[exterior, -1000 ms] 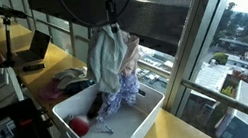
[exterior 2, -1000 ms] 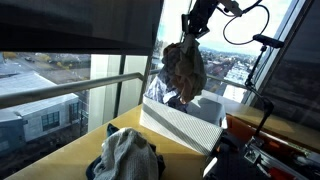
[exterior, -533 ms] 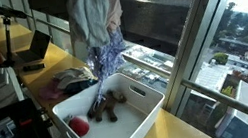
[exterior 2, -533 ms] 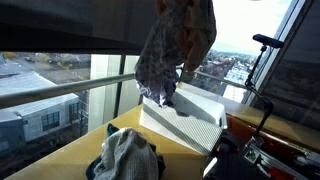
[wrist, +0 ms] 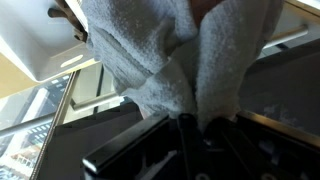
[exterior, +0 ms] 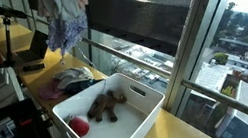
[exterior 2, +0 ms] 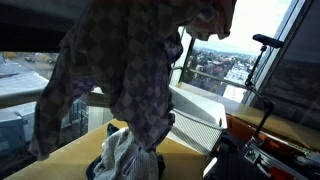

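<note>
1. The bundle of cloth is hanging high over the far left of the yellow surface. Its loose tail is dangling above a heap of clothes, left of the white bin.
2. The gripper is clamping shut on a bunched fold.
3. The hold is looking narrow, so I would be moving slowly and smoothly, watching that the tail is clearing the bin's rim.
</note>
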`<state>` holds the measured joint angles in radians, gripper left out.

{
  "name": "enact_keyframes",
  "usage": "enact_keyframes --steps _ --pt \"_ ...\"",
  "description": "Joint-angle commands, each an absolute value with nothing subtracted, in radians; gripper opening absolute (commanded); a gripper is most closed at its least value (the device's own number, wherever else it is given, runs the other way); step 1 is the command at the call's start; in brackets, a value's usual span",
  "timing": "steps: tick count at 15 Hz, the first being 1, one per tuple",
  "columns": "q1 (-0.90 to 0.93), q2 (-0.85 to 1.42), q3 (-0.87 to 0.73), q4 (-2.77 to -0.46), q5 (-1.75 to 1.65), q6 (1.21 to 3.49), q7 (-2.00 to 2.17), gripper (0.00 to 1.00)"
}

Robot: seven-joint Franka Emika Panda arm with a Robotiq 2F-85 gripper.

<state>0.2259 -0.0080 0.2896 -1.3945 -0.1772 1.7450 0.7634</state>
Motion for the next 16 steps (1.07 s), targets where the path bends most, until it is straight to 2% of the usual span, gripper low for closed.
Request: enact_keyframes --steps 1,8,16 --pt "0.26 0.108 0.289 -1.331 -0.191 1.733 0.778 0.02" --pt "0.33 0.263 0.262 -1.344 -0.17 1.741 0.78 0.02" --pt "0.316 0.352 0.2 -1.438 -0.098 1.777 0.765 0.02"
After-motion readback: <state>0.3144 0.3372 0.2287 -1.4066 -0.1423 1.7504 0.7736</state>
